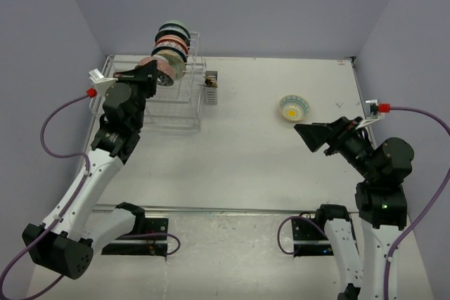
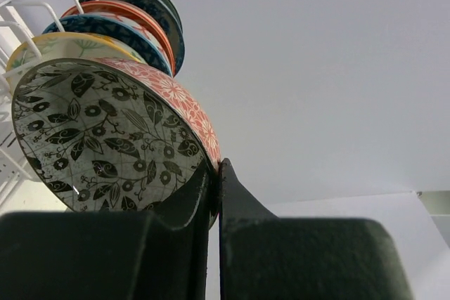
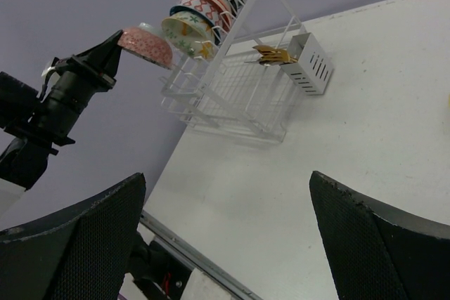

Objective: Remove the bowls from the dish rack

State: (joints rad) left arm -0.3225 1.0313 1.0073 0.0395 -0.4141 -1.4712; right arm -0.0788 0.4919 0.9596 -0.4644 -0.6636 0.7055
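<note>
1. Left gripper [image 2: 215,173] is clenched on the rim of a round bowl [image 2: 105,131], pink-flowered outside and black-leafed inside.
2. It is held at the end of the row of patterned bowls [image 2: 133,22] in the white wire dish rack [image 3: 239,96].
3. Right gripper [image 1: 307,138] gapes empty above the desk [image 1: 246,152], near a yellow-centred bowl [image 1: 294,108].
</note>
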